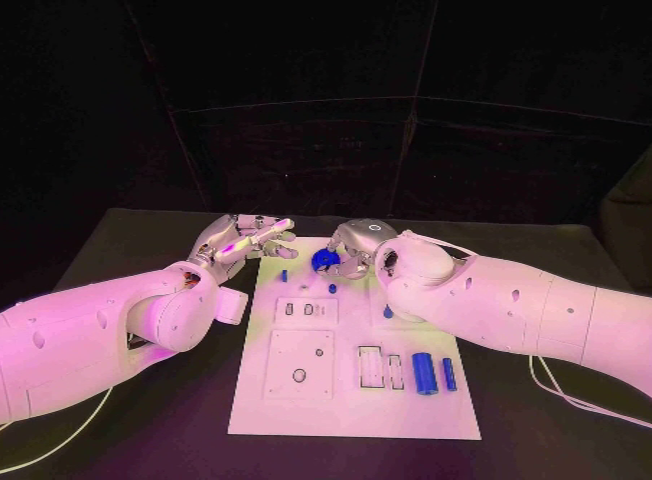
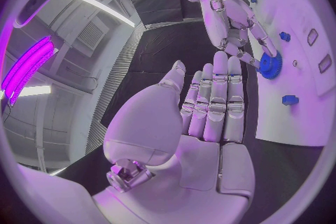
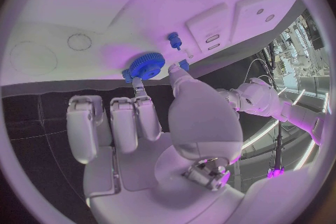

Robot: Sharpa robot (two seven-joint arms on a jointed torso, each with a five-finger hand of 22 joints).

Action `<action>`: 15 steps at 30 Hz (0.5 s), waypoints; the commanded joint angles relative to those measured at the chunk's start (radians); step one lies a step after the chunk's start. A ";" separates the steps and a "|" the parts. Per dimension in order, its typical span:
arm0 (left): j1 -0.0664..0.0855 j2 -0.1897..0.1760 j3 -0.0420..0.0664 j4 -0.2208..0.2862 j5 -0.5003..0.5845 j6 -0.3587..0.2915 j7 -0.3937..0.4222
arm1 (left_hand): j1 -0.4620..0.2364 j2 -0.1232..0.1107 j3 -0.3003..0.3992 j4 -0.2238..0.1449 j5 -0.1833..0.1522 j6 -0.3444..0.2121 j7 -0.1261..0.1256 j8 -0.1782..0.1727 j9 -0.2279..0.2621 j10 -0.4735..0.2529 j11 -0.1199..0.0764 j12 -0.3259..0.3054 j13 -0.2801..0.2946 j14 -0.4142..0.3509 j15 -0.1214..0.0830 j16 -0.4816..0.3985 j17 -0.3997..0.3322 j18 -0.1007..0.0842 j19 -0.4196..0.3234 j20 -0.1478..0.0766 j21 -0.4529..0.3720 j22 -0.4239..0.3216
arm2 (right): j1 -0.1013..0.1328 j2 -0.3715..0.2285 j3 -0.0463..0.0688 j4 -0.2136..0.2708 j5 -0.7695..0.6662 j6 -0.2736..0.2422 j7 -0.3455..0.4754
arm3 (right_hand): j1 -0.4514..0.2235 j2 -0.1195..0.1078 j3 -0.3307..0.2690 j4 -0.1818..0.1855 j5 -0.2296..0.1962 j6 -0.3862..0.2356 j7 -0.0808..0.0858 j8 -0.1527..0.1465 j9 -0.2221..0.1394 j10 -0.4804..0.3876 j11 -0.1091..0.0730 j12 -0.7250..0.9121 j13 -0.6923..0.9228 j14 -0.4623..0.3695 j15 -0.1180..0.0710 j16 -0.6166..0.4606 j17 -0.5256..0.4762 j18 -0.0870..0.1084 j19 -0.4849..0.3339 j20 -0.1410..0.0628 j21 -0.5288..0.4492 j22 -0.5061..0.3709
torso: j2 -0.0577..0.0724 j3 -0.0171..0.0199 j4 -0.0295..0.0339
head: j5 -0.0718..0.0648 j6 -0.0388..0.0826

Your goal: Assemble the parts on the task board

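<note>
Task board [image 1: 358,400]: smooth, matt white plate, plastic by the look of it, resting on a matt black table [image 1: 153,400]. Gear [image 3: 146,65] with finely toothed rim and two cylinders [image 1: 436,373] at about 4 o'clock on the board: smooth blue plastic with a slight sheen. Right hand [image 3: 150,123] and left hand [image 2: 199,123]: glossy, silvery moulded shells.

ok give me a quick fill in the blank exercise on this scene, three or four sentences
1. The right hand pinches a blue ____ at the far end of the task board.
2. The left hand holds ____.
3. Two blue cylinders lie on the board's ____ end.

Missing words: gear; nothing; near
</note>
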 commanded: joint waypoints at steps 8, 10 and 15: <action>0.002 -0.001 0.001 -0.002 0.000 0.012 -0.011 | -0.005 0.010 -0.001 -0.006 0.000 -0.005 0.002 -0.006 -0.001 -0.005 0.000 -0.006 -0.001 -0.001 -0.002 -0.005 0.002 0.005 0.007 0.002 -0.003 -0.002 | 0.000 -0.008 -0.001 -0.004 0.063 0.046 0.004 | 0.013 0.040 -0.061 0.040 0.052 -0.011 0.001 0.002 0.001 0.042 0.010 0.001 0.183 0.088 0.009 0.002 0.173 -0.016 0.085 0.008 0.000 0.234 | 0.000 0.0001 -0.0010 | 0.001 -0.003; 0.002 -0.001 0.001 -0.002 0.000 0.012 -0.011 | -0.004 0.011 -0.001 -0.006 0.000 -0.005 0.002 -0.006 -0.001 -0.006 0.000 -0.006 -0.002 -0.001 -0.002 -0.005 0.003 0.005 0.007 0.002 -0.003 -0.002 | 0.000 -0.011 -0.001 -0.001 0.064 0.042 0.002 | 0.020 0.046 -0.070 0.042 0.062 -0.011 0.001 0.003 0.001 0.042 0.010 0.001 0.183 0.088 0.009 0.002 0.173 -0.016 0.085 0.008 0.000 0.235 | 0.000 0.0001 -0.0013 | 0.001 -0.005; 0.002 -0.002 0.001 -0.003 0.000 0.012 -0.011 | -0.002 0.013 0.001 -0.008 0.000 -0.006 0.002 -0.007 -0.001 -0.006 0.000 -0.007 -0.002 -0.002 -0.002 -0.006 0.004 0.005 0.007 0.002 -0.004 -0.002 | -0.001 -0.025 -0.002 0.015 0.057 -0.008 0.007 | 0.047 0.059 -0.089 0.038 0.087 -0.001 -0.002 0.007 0.003 0.044 0.009 0.003 0.185 0.088 0.008 0.003 0.175 -0.017 0.087 0.007 0.001 0.237 | 0.000 -0.0001 -0.0013 | 0.001 -0.005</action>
